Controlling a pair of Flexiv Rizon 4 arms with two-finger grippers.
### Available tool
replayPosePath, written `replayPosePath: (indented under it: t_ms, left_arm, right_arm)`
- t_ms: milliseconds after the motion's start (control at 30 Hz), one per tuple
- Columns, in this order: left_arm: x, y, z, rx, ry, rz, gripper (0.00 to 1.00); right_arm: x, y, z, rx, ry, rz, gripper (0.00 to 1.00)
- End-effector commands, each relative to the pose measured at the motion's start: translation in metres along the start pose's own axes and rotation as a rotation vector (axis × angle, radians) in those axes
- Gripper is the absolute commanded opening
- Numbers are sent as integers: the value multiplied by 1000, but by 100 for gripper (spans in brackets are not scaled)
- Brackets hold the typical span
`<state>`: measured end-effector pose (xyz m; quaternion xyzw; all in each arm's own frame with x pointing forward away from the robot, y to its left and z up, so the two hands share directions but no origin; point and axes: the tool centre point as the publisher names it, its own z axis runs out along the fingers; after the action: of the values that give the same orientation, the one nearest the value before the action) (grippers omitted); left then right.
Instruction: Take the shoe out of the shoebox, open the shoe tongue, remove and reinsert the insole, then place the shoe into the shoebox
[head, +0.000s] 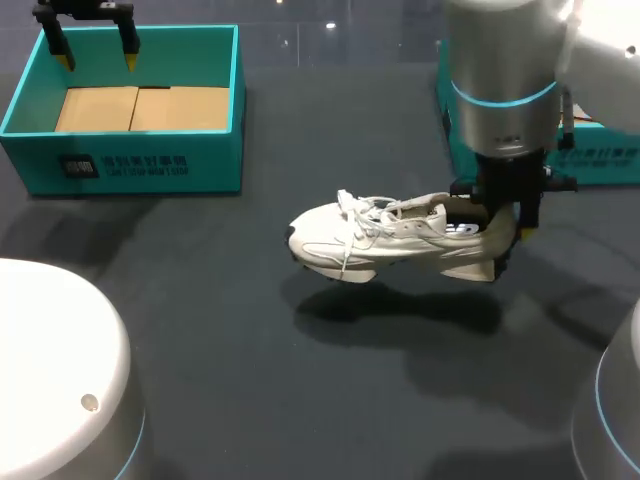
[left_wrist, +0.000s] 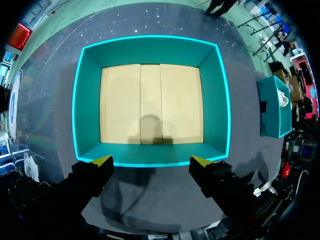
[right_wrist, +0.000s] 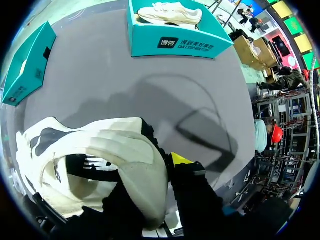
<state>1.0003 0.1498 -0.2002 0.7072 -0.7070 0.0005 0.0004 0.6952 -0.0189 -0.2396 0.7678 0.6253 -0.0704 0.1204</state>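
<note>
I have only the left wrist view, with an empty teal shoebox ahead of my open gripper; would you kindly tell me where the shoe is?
Observer: The white shoe is held by its heel in the right gripper, to the right of the empty teal shoebox.
Operator: Thank you. Is it resting on the table?
Observer: No, it hangs clear of the table, with its shadow lying apart below it.
Operator: Is any other shoe about?
Observer: Yes, a second white shoe lies in the other teal shoebox, at the table's far right.
</note>
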Motion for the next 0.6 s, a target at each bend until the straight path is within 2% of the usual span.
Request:
replayPosePath:
  t_ms: [33,433,600]
  left_arm:
    - [0,0,0,-1,-1,0,100]
    - [0,0,0,-1,-1,0,100]
    - [0,0,0,-1,-1,0,100]
  right_arm:
    - [6,4,4,11,-7,-1,0]
    - [6,4,6,16,-21,7,0]
    - [14,-13,16,0,-36,31,0]
